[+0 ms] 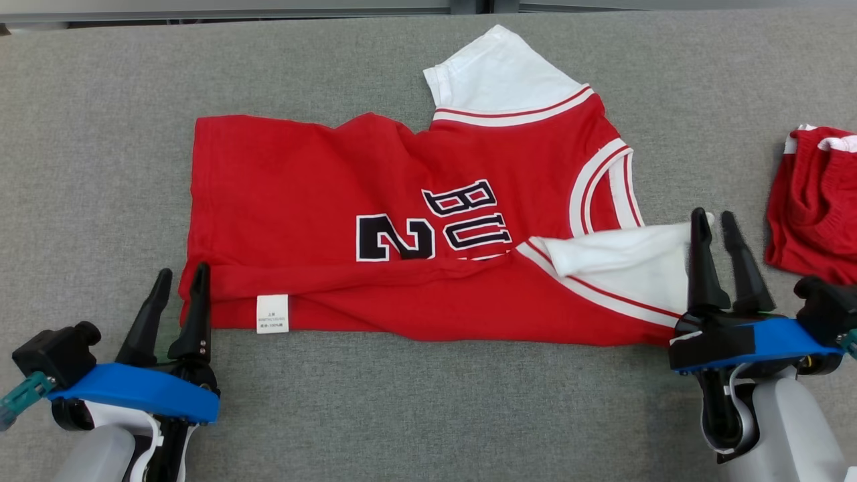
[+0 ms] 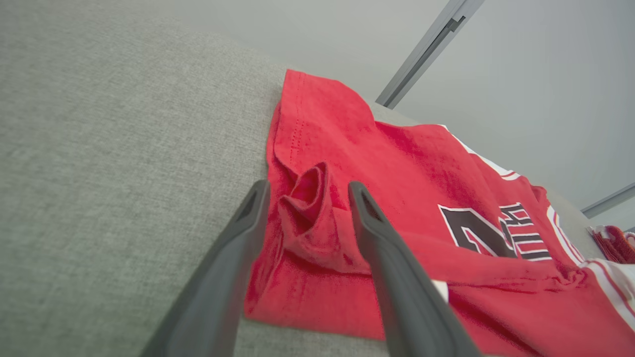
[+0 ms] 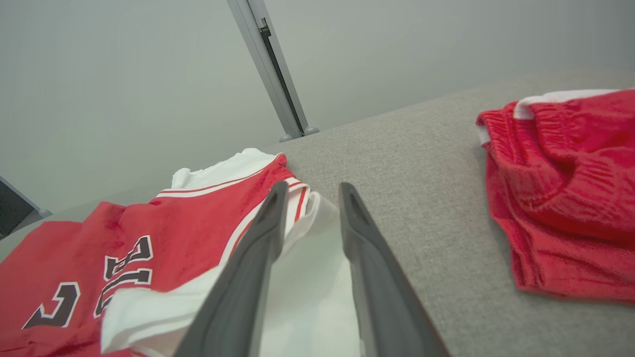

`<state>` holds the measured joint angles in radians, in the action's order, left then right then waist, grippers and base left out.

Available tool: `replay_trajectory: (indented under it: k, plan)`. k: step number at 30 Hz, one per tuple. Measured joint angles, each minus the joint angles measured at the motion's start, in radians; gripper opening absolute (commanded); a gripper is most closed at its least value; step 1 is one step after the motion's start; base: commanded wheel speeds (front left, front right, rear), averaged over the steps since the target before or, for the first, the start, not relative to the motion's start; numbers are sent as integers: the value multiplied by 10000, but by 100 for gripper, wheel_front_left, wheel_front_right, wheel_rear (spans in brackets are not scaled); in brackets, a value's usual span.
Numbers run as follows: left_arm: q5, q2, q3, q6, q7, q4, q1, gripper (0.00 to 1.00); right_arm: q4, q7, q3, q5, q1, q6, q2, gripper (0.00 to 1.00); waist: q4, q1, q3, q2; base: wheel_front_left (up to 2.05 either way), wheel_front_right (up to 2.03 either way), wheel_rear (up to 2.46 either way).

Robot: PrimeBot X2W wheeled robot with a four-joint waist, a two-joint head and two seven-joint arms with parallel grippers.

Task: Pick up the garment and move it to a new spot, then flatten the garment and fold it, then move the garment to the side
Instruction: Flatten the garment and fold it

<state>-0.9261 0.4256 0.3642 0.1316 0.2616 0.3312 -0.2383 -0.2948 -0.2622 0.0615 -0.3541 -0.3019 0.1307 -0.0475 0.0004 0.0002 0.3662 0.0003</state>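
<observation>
A red jersey [image 1: 301,201] lay spread across the middle of the grey desk [image 1: 100,134], its hem toward the robot's left and its neck toward the right; black letters and a number [image 1: 395,237] showed on the chest; the near long edge was turned over onto the body in a narrow fold, with a small white label [image 1: 272,313] on that fold near the hem; one white sleeve [image 1: 502,73] stuck out at the far side, and the other white sleeve [image 1: 629,261] lay folded across the near shoulder.

The left gripper [image 1: 182,271] sat at the near hem corner; in the left wrist view its fingers [image 2: 233,258] stood moderately apart either side of a small rolled-up bunch of red cloth [image 2: 307,198], not pressed together on it.

The right gripper [image 1: 712,215] stood at the outer end of the near sleeve; in the right wrist view its fingers [image 3: 248,267] were narrowly parted with the white cloth [image 3: 307,277] lying in the gap and beneath them; no pinch on the cloth could be seen.

A crumpled pair of red shorts [image 1: 817,201] with white trim lay on the desk to the right of the right gripper, apart from the jersey.
</observation>
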Motion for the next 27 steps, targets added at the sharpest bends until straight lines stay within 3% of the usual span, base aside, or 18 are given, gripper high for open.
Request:
replay_trajectory:
  k: [5, 11, 19, 27]
  plan:
    - [-136, -12, -142, 0, 0, -364, 387, 100, 508, -2, 113, -232, 190, 0, -2, 100, -81, -2, -29, -1, 0, 0, 0]
    - [-522, 263, 573, -2, 15, -422, 739, 100, 848, -2, -157, -343, 831, 0, -8, 100, -312, -3, -29, -1, 0, 0, 0]
    - [-685, 654, 842, -2, 102, 92, 635, 100, 1160, 0, -679, -522, 1214, 0, -8, 100, -787, -4, 95, -4, 0, 0, 0]
    - [-568, 577, 763, -2, 119, 571, 724, 100, 1241, 0, -769, -587, 1489, 0, -8, 100, -893, -2, -235, -5, 0, 0, 0]
